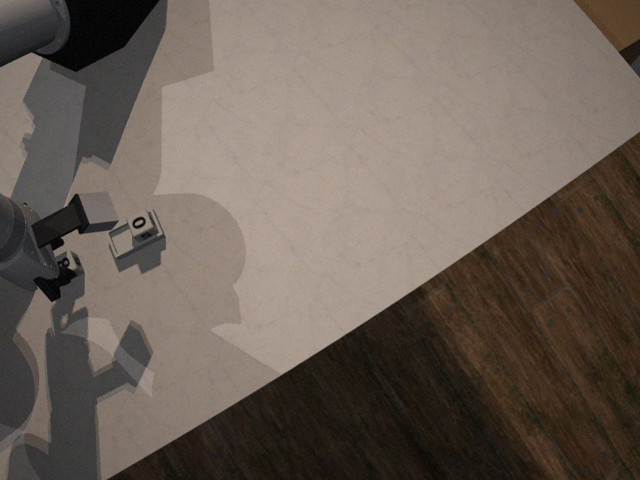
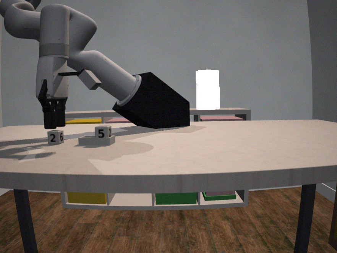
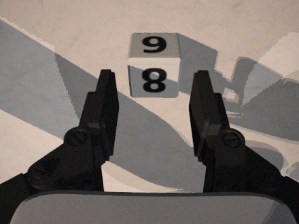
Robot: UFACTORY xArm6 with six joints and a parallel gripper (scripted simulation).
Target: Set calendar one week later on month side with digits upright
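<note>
The tray [image 1: 122,241] [image 2: 89,141] is flat on the table; no month's name is readable. One cube [image 1: 140,223] [image 2: 102,132] stands in its right part in the exterior view, with 5 on the front, 2 on the right side and 0 on top. The tray's left part is empty. The other cube [image 1: 72,262] [image 2: 55,137] [image 3: 153,61] stands on the table left of the tray, with 2 in front, 8 on top and a side that reads 6 in the exterior view and 9 in the wrist view. My gripper [image 2: 55,127] [image 3: 153,88] is open and empty above this cube.
The arm's base [image 1: 103,30] [image 2: 160,103] stands behind the tray in the exterior view. A grey box juts from the wrist, high near the tray. The table's front edge [image 2: 168,182] is nearer the viewer. A shelf with bins is beyond the table.
</note>
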